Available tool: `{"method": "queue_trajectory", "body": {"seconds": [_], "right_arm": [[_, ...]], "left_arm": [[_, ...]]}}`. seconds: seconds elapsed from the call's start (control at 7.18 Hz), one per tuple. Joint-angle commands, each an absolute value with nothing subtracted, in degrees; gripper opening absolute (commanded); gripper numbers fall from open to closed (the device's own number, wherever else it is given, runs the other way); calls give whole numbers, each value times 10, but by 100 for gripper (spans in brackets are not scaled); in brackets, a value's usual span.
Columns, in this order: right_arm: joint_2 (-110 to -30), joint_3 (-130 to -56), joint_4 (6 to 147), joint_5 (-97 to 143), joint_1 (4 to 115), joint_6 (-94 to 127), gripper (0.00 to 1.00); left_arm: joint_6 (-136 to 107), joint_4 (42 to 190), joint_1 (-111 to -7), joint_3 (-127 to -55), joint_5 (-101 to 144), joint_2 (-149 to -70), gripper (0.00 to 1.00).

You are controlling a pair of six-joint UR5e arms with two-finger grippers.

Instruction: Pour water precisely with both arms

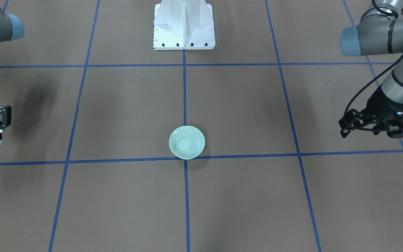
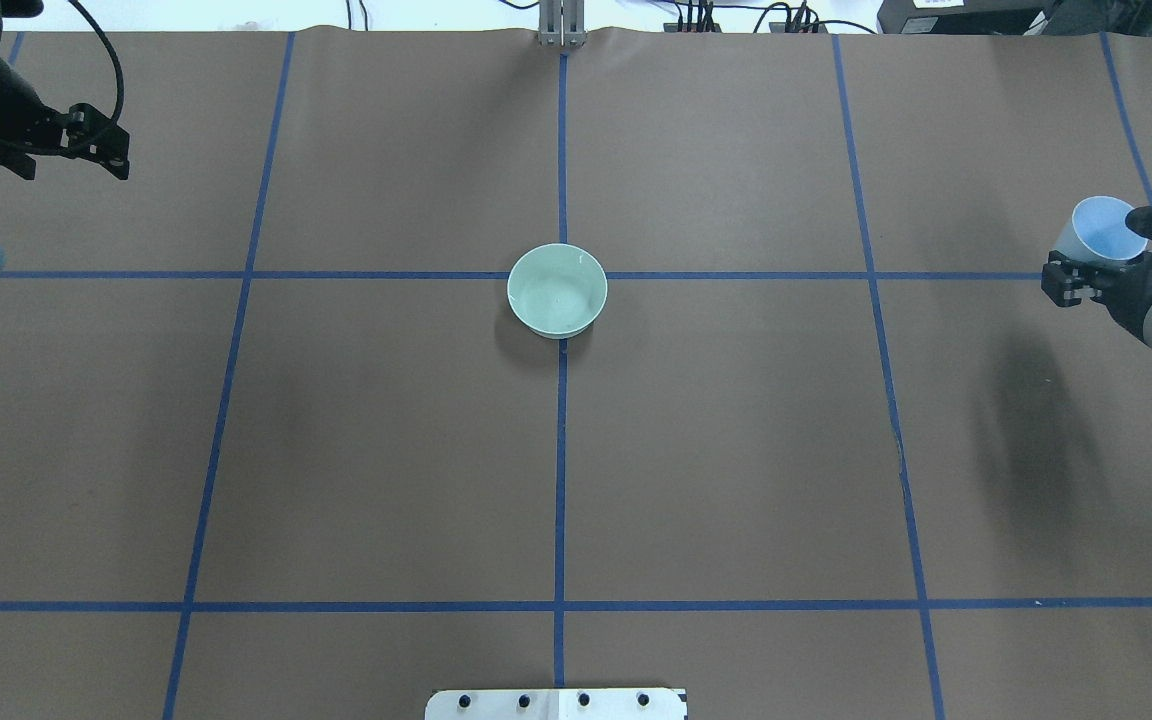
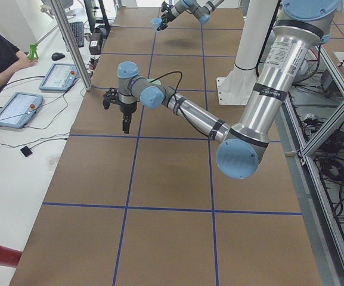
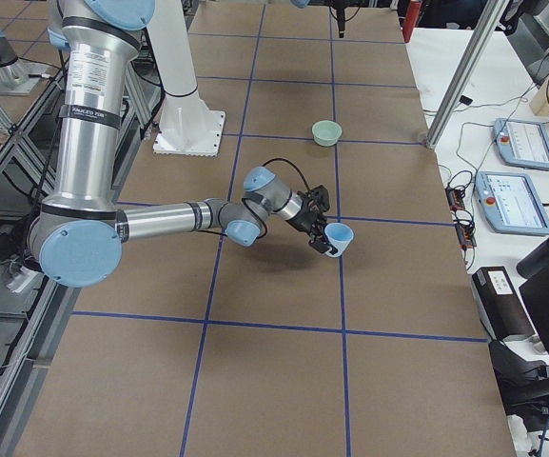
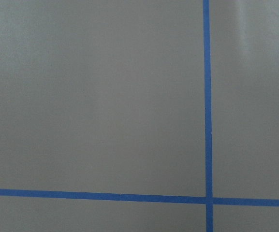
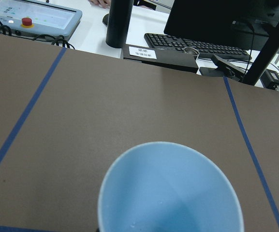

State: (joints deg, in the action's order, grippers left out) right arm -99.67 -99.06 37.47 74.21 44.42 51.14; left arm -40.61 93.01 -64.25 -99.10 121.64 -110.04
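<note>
Brown paper covers the table [image 2: 386,450], which is ruled into squares with blue tape [image 2: 561,500]; the parts are listed from the robot's left to its right.

Far left: the left gripper [image 2: 101,140] hangs over the table's left part, its fingers spread apart and nothing between them. Its wrist camera shows only bare paper and tape.

Centre: a mint-green bowl [image 2: 557,290] stands upright on a tape crossing, well apart from both grippers. A pale sheen on its floor may be liquid, but this cannot be told for sure.

Far right: the right gripper [image 2: 1106,250] is clamped around a pale blue cup [image 2: 1101,228], held tilted above the table. Inside the cup, the water [image 6: 132,224] appears only as a few tiny glints near the lower wall, and otherwise the cup looks empty.

Progress, as a judgement: the pour seems largely done, since the tilted cup holds almost nothing. What appears left is setting the cup down.
</note>
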Motion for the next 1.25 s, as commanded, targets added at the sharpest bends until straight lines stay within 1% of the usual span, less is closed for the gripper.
{"method": "queue_trajectory", "body": {"seconds": [0.0,0.42,0.56,0.7,0.84,0.98,1.11], "right_arm": [[-998,-939,333,736,422,512,0],[-1003,-935,331,733,399,512,0],[-1007,-936,331,734,396,510,2],[-1007,-936,331,734,394,509,33],[-1007,-937,331,734,392,509,88],[-1013,-943,330,734,393,510,100],[-1018,-954,330,736,393,512,100]], "left_arm": [[-406,930,-642,-993,1216,-1100,100],[-406,930,-642,-993,1216,-1100,100],[-406,930,-642,-993,1216,-1100,100],[-406,930,-642,-993,1216,-1099,100],[-406,930,-642,-993,1216,-1099,100],[-406,930,-643,-995,1216,-1099,100],[-406,929,-643,-998,1216,-1099,100]]}}
